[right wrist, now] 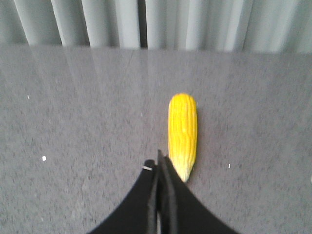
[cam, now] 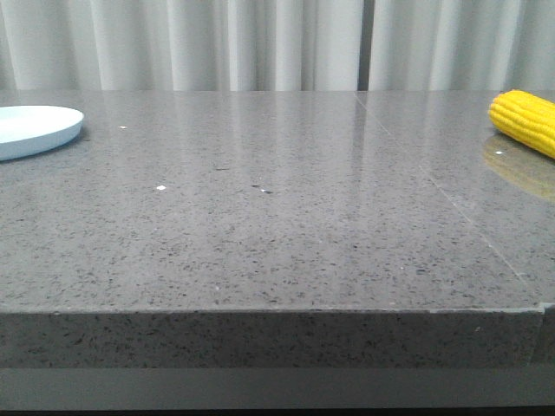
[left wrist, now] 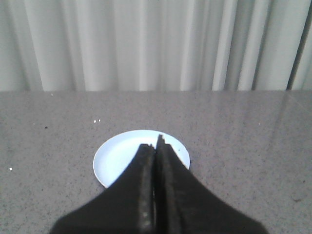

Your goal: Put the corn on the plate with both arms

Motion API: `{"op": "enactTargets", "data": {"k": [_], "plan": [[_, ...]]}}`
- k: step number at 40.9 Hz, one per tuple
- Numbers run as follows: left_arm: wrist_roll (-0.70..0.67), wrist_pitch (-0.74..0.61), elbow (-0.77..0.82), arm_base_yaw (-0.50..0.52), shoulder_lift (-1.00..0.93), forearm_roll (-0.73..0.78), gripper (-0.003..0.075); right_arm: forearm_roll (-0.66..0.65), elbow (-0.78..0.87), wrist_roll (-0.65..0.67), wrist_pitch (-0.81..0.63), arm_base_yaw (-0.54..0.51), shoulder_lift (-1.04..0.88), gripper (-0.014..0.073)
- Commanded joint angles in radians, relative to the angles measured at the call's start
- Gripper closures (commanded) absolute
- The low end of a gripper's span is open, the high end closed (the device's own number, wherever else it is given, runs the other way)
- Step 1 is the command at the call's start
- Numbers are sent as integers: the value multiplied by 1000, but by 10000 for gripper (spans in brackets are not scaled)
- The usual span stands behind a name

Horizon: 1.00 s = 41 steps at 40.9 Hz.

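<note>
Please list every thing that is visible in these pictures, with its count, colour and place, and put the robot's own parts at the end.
corn: one, bright yellow with a paler tip, lying on the table at the far right of the front view
plate: one, pale blue-white, with nothing on it, on the table at the far left
table: one, grey speckled stone, across the whole scene
curtain: one, pale grey, hanging behind the table
left tool: one, black, shut, pointing towards the plate
right tool: one, black, shut, beside the corn's tip
</note>
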Motion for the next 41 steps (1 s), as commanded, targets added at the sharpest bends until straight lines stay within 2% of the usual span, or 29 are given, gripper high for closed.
{"op": "enactTargets", "data": {"k": [1, 16, 18, 20, 24, 27, 30, 32, 35, 41], "plan": [[0, -46, -25, 0, 54, -12, 741, -10, -25, 1, -42, -5, 51, 662], [0, -26, -25, 0, 201, -12, 740, -13, -25, 1, -14, -5, 246, 649], [0, -22, -25, 0, 223, -5, 738, -14, -25, 1, -16, -5, 268, 607], [0, -17, -25, 0, 242, 6, 723, -14, -25, 1, -16, -5, 286, 526], [0, -15, -25, 0, 276, 24, 608, -14, -25, 1, -17, -5, 311, 269], [0, -15, -25, 0, 299, 29, 453, -14, -25, 1, -18, -5, 321, 57], [0, -15, -25, 0, 316, 31, 301, -14, -25, 1, -18, -5, 325, -64], [0, -15, -25, 0, 323, 31, 219, -14, -25, 1, -18, -5, 327, -64], [0, -13, -30, 0, 344, 32, 164, -14, -25, 1, -25, -5, 327, -45], [0, 74, -101, 0, 424, 84, 164, -13, -25, 1, -37, -5, 327, -41]]}}
